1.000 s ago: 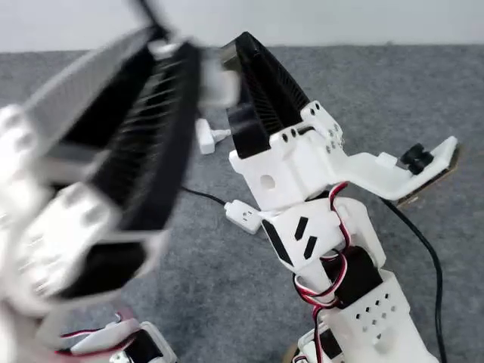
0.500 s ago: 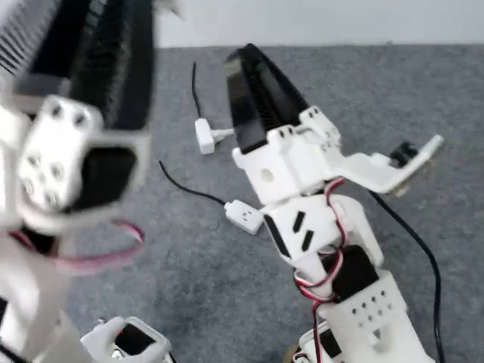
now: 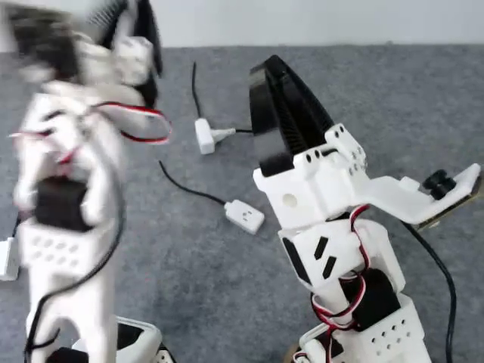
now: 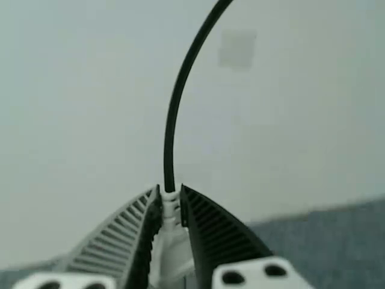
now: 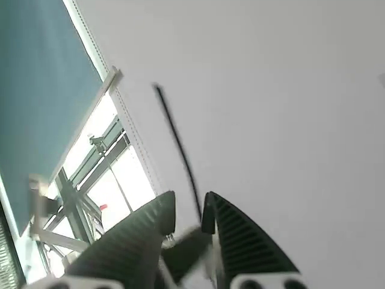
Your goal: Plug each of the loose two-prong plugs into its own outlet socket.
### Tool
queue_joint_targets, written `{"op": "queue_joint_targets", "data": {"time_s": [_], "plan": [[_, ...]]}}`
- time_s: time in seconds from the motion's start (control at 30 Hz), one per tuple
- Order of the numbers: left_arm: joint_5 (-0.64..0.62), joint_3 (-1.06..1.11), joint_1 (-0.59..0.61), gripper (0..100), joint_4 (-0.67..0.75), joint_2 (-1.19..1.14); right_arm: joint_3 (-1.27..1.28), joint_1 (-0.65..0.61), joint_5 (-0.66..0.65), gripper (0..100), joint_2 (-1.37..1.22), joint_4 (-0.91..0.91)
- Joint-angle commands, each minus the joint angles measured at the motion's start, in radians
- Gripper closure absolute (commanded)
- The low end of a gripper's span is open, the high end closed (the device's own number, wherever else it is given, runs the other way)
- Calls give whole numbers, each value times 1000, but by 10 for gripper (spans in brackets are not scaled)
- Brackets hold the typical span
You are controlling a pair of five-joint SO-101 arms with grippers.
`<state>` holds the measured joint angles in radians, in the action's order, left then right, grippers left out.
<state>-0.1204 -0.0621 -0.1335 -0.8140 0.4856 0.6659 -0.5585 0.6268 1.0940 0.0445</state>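
Note:
My left gripper is shut on a white corded plug; its black cord rises straight out from between the fingers. In the high view the left arm stands raised and blurred at the left. My right gripper is part open and empty. The right arm's black fingers point to the far side of the carpet. A white outlet socket with a plug in it lies beyond another white outlet socket.
Grey carpet covers the table up to a pale wall at the back. Black cords trail from the plug and the sockets. Another white piece sits at the left edge. A black cable runs beside the right arm.
The left arm has swung from the middle toward the left and come down, uncovering the far socket's cord. The right arm has shifted a little to the right.

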Motion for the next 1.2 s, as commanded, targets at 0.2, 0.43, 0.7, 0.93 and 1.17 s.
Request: {"op": "queue_joint_targets", "data": {"time_s": [0.2, 0.43, 0.7, 0.93, 1.17], "plan": [[11, 808, -141, 988, 163, 15, -15, 13, 3, 912, 12, 7], [11, 1052, -269, 988, 304, 14, -15, 13, 3, 912, 12, 7], [52, 1070, -181, 946, 519, 11, -14, 13, 3, 912, 12, 8], [146, 1147, -163, 691, 459, 14, -12, 13, 3, 912, 12, 8], [189, 1171, -60, 682, 440, 69, -11, 13, 3, 912, 12, 8]]}}
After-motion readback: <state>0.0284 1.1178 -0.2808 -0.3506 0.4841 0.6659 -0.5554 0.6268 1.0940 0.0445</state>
